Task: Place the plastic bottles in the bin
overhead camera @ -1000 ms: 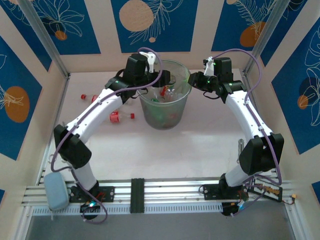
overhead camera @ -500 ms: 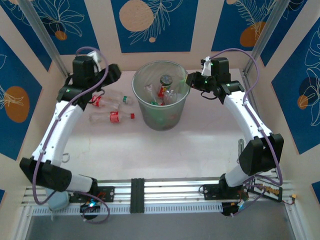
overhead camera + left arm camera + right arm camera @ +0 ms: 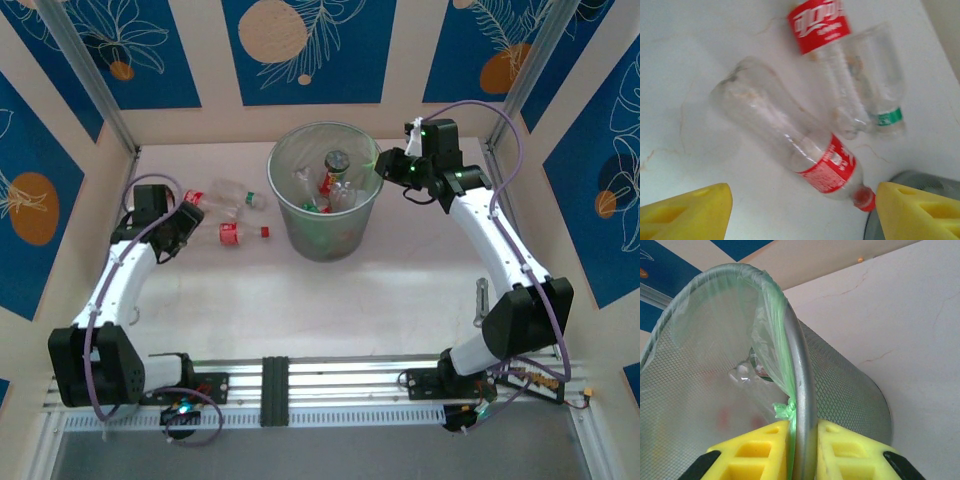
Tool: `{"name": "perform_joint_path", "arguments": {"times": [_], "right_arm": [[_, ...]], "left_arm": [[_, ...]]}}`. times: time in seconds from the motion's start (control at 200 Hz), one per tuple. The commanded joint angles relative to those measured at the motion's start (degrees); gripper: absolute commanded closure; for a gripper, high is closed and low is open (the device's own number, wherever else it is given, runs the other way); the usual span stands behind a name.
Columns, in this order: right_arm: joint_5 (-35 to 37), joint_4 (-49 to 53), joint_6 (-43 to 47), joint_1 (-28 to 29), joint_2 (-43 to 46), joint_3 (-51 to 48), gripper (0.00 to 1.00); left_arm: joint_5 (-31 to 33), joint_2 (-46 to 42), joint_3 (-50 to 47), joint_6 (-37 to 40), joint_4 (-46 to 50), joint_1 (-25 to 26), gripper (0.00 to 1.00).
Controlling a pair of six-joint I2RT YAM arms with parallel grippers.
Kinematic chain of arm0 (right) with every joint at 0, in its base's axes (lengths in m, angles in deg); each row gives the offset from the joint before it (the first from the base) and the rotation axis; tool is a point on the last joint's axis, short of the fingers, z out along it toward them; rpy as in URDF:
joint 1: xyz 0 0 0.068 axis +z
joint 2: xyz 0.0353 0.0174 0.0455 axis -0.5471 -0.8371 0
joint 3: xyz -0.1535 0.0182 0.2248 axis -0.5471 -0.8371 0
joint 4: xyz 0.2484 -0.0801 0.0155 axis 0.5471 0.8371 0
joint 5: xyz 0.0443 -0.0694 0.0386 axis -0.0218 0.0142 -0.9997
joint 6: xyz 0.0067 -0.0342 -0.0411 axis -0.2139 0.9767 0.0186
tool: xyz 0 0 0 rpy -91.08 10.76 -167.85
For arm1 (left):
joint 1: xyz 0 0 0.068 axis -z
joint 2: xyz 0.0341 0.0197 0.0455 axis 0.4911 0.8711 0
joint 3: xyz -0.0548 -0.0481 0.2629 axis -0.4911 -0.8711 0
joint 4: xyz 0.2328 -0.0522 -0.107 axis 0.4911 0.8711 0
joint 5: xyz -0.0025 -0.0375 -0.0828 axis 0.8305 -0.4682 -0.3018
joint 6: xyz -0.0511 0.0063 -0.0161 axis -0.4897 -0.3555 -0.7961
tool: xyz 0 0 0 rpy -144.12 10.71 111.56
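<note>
Left gripper (image 3: 800, 202) is hanging right over a red-label bottle (image 3: 790, 142) that's lying flat on the table (image 3: 330, 300), with its red cap aimed toward the bin (image 3: 300, 225). The bottle sits a bit ahead of the two yellow fingers (image 3: 690, 212), in the gap between them, and isn't touched. The jaws are spread really wide with nothing in them.

Just past it are a second red-label bottle (image 3: 822, 30) and a green-banded bottle (image 3: 880, 85), lying side by side. Can't tell if they're actually touching.

From the top camera that whole cluster is left of the bin. The gripper is on the side away from the bin, close to the left wall (image 3: 100, 190). There's lots of bare table in front of the bin, toward the arm bases.

Right gripper (image 3: 802, 455) is pinched onto the bin's metal rim at its right edge, one finger inside against the liner (image 3: 772, 355) and one outside on the mesh. Several bottles (image 3: 330, 180) are already sitting in the bin
</note>
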Motion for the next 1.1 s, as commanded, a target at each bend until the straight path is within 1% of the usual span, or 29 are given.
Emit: {"name": "perform_joint_path", "arguments": {"times": [0.0, 0.295, 0.45, 0.525, 0.85, 0.975, 1.095], "right_arm": [[-0.3, 4.7, 0.8, 0.8, 1.7, -1.2, 0.80], [-0.3, 5.1, 1.5, 0.9, 1.6, -1.1, 0.80], [0.1, 6.4, 2.7, 1.1, 1.0, 0.2, 0.80], [0.0, 6.3, 2.9, 1.0, 1.0, 0.2, 0.80], [0.0, 6.4, 2.9, 1.2, 0.4, -0.2, 0.80], [0.5, 6.7, 3.2, 1.2, 0.4, -0.2, 0.80], [0.7, 6.8, 3.2, 1.3, 0.5, -0.4, 0.80]], "left_arm": [[-0.9, 2.4, -1.5, -7.8, -6.7, -1.2, 0.24], [2.4, 10.7, -3.2, -19.1, -13.6, -1.5, 0.25], [3.6, 12.5, -6.2, -23.7, -17.2, -1.5, 0.27], [4.6, 13.7, -7.0, -24.1, -18.9, -1.6, 0.28], [3.1, 21.1, -5.3, -25.0, -23.0, -1.6, 0.29], [3.1, 23.4, -4.6, -25.6, -24.3, -1.5, 0.32], [3.5, 24.9, -4.2, -25.7, -24.7, -1.5, 0.37]]}}
